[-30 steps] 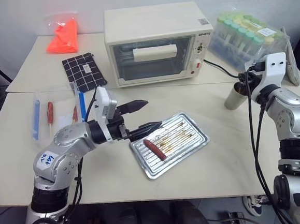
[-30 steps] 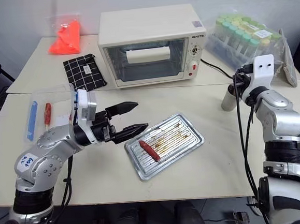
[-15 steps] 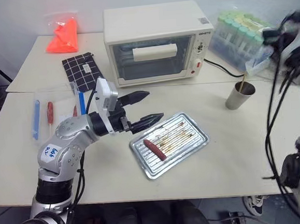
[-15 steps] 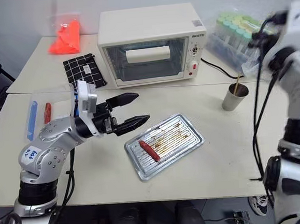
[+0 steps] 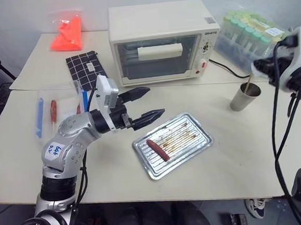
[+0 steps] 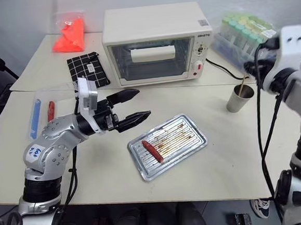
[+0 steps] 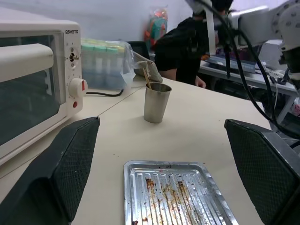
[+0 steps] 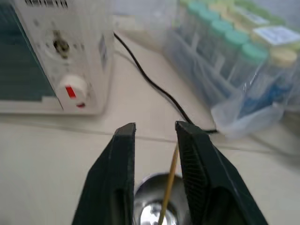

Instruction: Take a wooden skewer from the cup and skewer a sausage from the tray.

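Above, right end effector (image 8: 154, 136) flanks wooden skewer (image 8: 168, 185).

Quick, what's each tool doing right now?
Left tool: open, empty.
Right tool: open, thin pale wooden skewer between its fingers, not gripped.

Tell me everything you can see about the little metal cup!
The cup is a small plain grey metal tumbler with no handle, slightly narrower at the bottom. It stands upright on the pale table, near the bagged green-capped tubes and beyond the tray. One thin wooden skewer leans inside it, poking above the rim. The right gripper hovers above the cup's mouth, the skewer rising between its parted fingers.
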`<action>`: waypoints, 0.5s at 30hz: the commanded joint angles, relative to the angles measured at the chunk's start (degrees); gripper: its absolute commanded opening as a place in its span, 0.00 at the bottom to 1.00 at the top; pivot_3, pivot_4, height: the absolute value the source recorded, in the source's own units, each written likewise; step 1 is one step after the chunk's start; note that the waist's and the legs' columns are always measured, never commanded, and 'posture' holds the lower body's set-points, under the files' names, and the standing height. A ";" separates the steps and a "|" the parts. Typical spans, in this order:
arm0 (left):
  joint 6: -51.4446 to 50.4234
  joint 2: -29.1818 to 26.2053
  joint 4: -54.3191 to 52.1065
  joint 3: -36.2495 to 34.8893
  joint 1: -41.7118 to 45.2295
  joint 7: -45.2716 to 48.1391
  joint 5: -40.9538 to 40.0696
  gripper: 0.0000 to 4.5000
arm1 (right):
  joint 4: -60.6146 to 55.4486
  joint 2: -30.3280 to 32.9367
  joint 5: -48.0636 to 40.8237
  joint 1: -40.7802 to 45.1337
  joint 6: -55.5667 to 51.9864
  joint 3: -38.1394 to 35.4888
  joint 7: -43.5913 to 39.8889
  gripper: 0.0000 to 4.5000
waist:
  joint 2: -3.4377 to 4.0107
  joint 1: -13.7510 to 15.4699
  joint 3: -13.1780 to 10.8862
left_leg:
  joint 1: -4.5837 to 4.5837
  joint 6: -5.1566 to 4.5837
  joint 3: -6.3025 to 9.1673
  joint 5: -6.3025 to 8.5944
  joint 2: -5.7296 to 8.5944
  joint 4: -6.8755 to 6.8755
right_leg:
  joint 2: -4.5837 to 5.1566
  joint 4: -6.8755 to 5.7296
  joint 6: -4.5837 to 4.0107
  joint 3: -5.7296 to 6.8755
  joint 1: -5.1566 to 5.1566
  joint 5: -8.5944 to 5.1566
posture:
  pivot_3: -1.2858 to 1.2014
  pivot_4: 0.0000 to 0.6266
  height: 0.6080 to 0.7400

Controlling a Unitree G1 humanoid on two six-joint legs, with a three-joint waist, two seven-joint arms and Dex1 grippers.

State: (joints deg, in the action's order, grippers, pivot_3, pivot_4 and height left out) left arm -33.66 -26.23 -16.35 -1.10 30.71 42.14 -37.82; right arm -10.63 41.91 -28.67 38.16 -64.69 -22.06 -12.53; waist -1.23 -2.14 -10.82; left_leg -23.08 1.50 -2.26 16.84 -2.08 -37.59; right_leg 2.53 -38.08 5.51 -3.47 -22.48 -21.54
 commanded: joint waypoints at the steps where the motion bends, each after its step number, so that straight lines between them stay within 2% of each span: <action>1: 0.84 0.02 -1.39 -0.30 0.11 0.02 0.33 1.00 | 2.43 -2.29 2.88 -0.25 7.18 -0.01 0.99 0.39 | 0.00 -0.10 0.00 | -0.08 0.01 0.00 -0.01 -0.03 -0.07 | -0.03 -0.10 0.00 0.00 -0.10 0.00 | 0.52 0.24 1.00; 9: 0.55 -0.10 -2.08 -0.36 0.11 -0.57 0.46 1.00 | 13.60 -5.84 8.19 1.18 17.66 3.19 1.08 0.39 | 0.00 0.00 0.00 | -0.08 0.01 0.01 -0.03 -0.01 -0.38 | -0.04 -0.37 0.00 -0.02 -0.11 0.00 | 0.52 0.24 1.00; 15: 0.46 -0.21 -2.21 -0.56 0.29 -1.00 0.40 1.00 | 18.83 -6.82 9.54 1.61 21.61 3.87 0.19 0.39 | 0.00 0.04 0.00 | -0.08 0.01 0.02 -0.03 -0.01 -0.37 | -0.04 -0.50 0.00 0.00 -0.11 0.00 | 0.52 0.24 1.00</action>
State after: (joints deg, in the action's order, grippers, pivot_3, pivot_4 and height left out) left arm -33.71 -26.19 -16.57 -1.11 30.69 41.34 -37.64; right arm 8.02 34.86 -20.09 38.26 -45.67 -17.67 -12.12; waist -1.23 -2.10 -10.82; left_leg -23.17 1.51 -2.24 16.80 -2.09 -37.97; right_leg 2.49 -38.57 5.51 -3.48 -22.59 -21.54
